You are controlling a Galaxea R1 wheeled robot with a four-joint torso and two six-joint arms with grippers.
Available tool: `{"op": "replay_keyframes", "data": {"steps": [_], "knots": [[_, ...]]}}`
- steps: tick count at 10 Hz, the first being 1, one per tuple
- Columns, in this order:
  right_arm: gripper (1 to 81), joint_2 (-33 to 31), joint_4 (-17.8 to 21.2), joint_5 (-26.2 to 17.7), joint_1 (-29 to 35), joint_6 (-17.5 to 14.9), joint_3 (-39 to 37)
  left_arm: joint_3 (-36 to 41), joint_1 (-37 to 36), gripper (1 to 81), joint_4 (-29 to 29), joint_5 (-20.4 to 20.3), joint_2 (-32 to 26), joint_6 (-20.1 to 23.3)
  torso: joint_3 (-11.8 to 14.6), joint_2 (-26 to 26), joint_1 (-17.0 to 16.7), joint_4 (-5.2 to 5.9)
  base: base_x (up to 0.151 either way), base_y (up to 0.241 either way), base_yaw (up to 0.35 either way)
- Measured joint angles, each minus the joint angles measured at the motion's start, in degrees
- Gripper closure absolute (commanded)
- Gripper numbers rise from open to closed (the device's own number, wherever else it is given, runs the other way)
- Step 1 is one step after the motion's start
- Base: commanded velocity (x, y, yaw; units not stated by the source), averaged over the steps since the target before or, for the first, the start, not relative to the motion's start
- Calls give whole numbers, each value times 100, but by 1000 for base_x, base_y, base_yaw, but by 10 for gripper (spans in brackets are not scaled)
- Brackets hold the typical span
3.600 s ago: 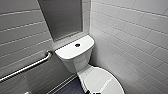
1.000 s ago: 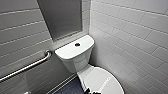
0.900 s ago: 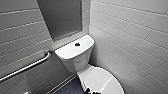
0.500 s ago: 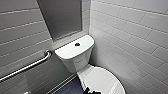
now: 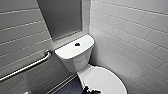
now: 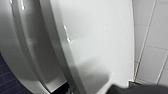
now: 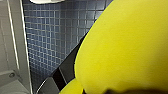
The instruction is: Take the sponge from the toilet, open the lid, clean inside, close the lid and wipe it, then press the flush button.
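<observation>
White tiled walls [image 5: 130, 32] close in on the far and right sides, and the toilet [image 5: 75, 60] is tucked into their corner, tank at the far end, bowl reaching toward me. Its lid [image 5: 105, 80] is partly lifted off the bowl, not yet fully open, so the inside can't be reached for now. A metal grab rail [image 5: 27, 67] slants along the left wall, set there for a hand to steady on. The sponge [image 7: 125, 50] is off the toilet: it hangs above the dark blue mosaic floor [image 7: 50, 37], and I'd say the right claw [image 7: 105, 80] is clenched around it, carrying it ready for wiping. The left claw [image 6: 135, 88] sits close beside the lid's edge, perhaps to raise it further; it is released. Smallest, the dark flush button [image 5: 77, 44] sits untouched at the middle of the tank top.
</observation>
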Motion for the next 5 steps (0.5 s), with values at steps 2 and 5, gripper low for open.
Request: {"op": "replay_keyframes", "data": {"steps": [2,5], "knots": [[811,0,-2,0,0,0,-2,369,-20,10,-2,-179,-223,-151,0,0,0,0,0,0,0],[811,5,-2,6,-9,2,-5,778,-44,10,-16,-422,-485,-330,0,0,0,0,0,0,0]]}}
